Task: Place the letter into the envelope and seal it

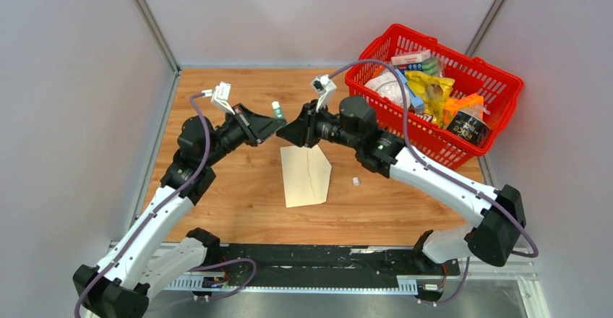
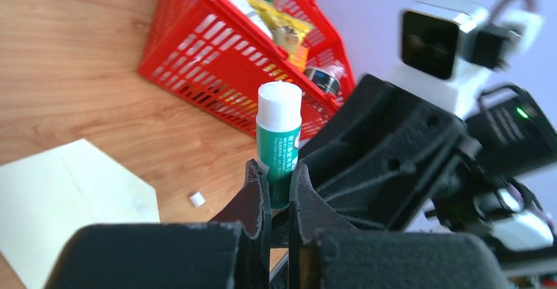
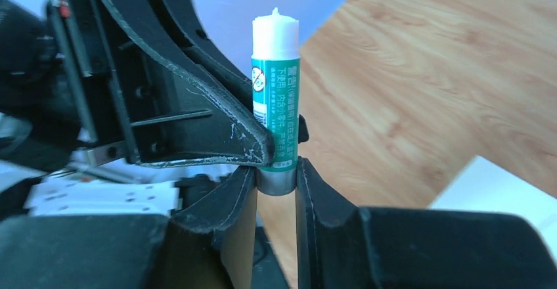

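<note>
Left arm: reaches in from the near left corner of the worktop (image 1: 238, 202) and points toward the middle, its wrist raised off the wood.
Left jaws (image 2: 278, 174): clamped on a glue stick (image 2: 279, 141), gripping the green label partway up the tube.
Glue stick: green tube with a white end on top, held in the air over the middle of the worktop, toward the far edge. It looks uncapped from where I stand, the white tip bare and slightly peaked.
Envelope (image 1: 303, 177): lying flat on the wood at the centre of the worktop, just nearer than the two wrists, with its pointed flap aimed toward the right edge. Nothing is touching it.
Right jaws (image 3: 276, 174): closed on the grey base of the same glue stick, directly under the left fingers, so both arms have the tube at once.
Right arm: comes in from the near right corner and meets the left one nose to nose.
Small white piece (image 1: 356, 181): on the wood just right of the envelope, apart from it.
Red basket (image 1: 506, 76): sits at the far right corner, full of packets, with yellow and orange ones and a dark round tin on top.
</note>
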